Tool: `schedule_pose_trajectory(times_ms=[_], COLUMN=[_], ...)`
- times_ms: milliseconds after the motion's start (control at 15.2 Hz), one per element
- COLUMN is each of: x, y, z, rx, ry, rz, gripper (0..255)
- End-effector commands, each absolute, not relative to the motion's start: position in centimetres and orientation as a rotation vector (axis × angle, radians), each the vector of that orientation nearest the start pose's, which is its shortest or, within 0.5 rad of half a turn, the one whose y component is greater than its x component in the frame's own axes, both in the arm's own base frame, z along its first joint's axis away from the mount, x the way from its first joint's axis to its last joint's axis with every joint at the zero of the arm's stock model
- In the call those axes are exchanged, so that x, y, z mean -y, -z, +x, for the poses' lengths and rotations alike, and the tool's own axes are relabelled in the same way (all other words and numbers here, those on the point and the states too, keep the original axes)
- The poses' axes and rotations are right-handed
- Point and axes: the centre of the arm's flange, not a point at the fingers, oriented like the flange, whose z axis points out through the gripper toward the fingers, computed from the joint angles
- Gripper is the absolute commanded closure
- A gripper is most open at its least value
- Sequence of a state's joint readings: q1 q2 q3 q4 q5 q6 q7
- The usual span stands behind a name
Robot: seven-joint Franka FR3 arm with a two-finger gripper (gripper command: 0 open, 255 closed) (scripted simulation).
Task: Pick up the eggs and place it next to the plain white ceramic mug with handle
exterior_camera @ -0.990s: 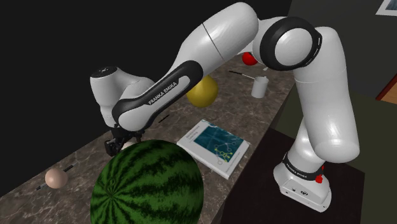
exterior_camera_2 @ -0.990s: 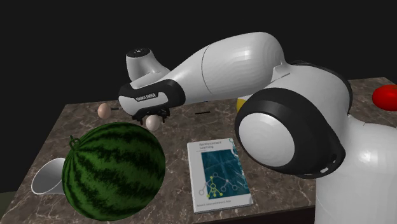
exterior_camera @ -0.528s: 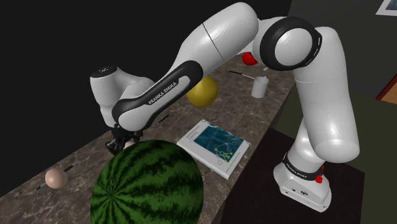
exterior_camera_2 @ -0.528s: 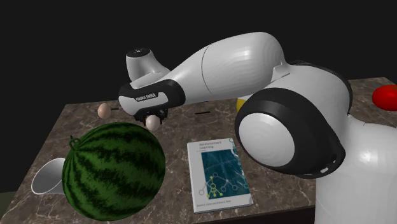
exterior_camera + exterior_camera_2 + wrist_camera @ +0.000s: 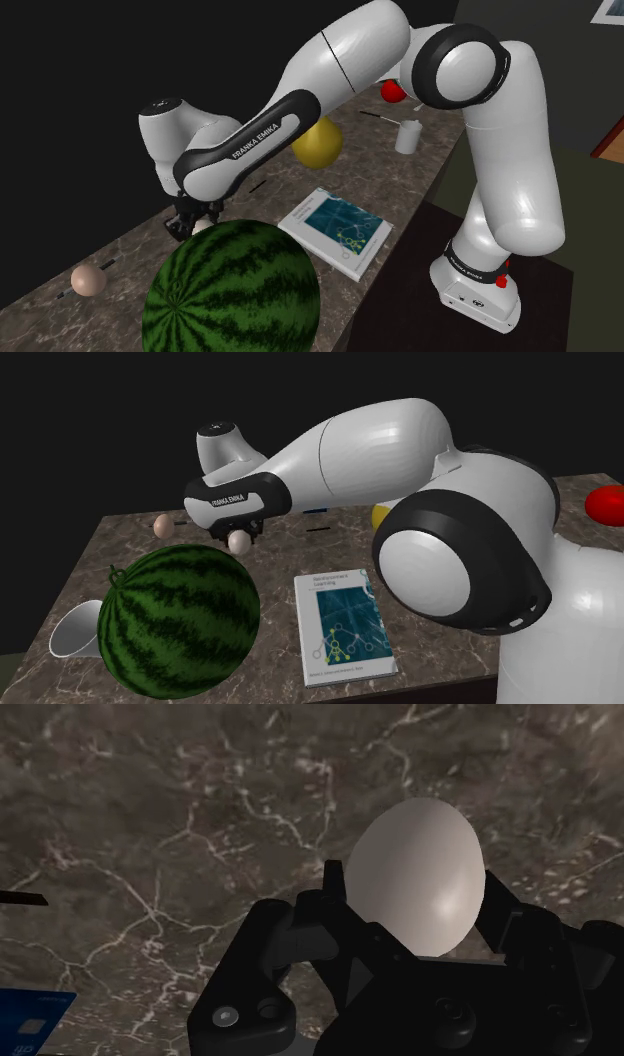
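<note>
A pale egg (image 5: 420,874) is clasped between the two black fingers of my gripper (image 5: 415,892), just above the dark marbled counter (image 5: 150,824). In the second exterior view the gripper (image 5: 238,536) holds this egg (image 5: 238,541) behind the watermelon. The shoulder view has the gripper (image 5: 192,220) low beside the melon, with a bit of the egg (image 5: 204,227) peeking out. A second egg (image 5: 88,280) (image 5: 163,524) lies apart on the counter. The white mug (image 5: 407,136) stands far along the counter towards the shoulder view's upper right.
A big striped watermelon (image 5: 232,290) (image 5: 180,622) sits right by the gripper. A blue-and-white book (image 5: 335,230) (image 5: 345,627) lies near the counter's edge. A yellow vase (image 5: 318,145), a red object (image 5: 392,92) and a white funnel-like cone (image 5: 75,630) also rest on the counter.
The fingers went from open around the egg to shut on it. Since then the hand has risen very slightly with the egg in it.
</note>
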State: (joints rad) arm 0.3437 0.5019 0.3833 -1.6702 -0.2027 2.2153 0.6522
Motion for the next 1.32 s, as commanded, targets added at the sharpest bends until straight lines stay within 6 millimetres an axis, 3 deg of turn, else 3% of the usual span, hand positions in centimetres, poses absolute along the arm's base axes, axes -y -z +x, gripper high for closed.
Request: schedule_pose_trajectory(times_ms=[0,1254], x=[-42.4,-42.4], y=[-34.8,-44.8], z=[53.3,53.3], rx=[0.215,0.215], ry=[0.088,0.088], rz=[-3.07,-3.07], gripper=[255,255])
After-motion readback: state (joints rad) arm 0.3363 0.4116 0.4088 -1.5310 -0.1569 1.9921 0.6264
